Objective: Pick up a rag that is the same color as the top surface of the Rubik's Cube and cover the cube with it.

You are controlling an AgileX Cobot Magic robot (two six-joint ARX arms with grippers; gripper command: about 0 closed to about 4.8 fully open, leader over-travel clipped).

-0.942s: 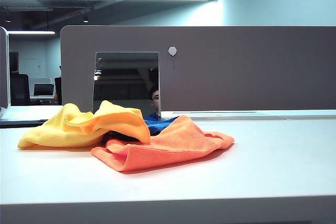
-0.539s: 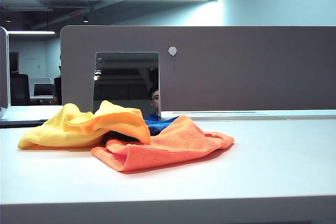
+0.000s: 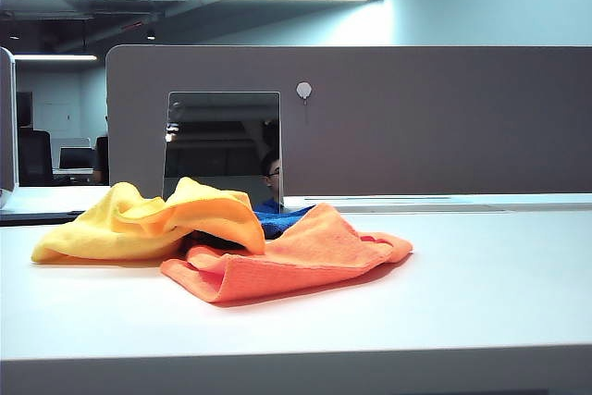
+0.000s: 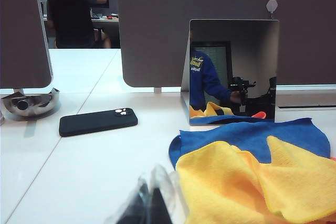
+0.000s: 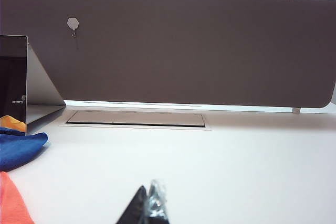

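The rag (image 3: 148,221) you need lies on the left part of the table (image 3: 462,284), its long axis running left to right, with one fold draped over the orange cloth (image 3: 296,261) and the blue cloth (image 4: 252,137) just behind it. The Rubik's Cube is not visible in any view, so you cannot yet tell where the rag must go.

From the left gripper (image 4: 149,208) the rag is very near, just ahead and slightly to the right, so the left arm is clearly the nearer one. Its fingertips are pressed together. The right gripper (image 5: 149,208) is low over bare table, well apart from the rag, and also looks closed. Both arms appear low and pointing level toward the far partition (image 3: 416,117).
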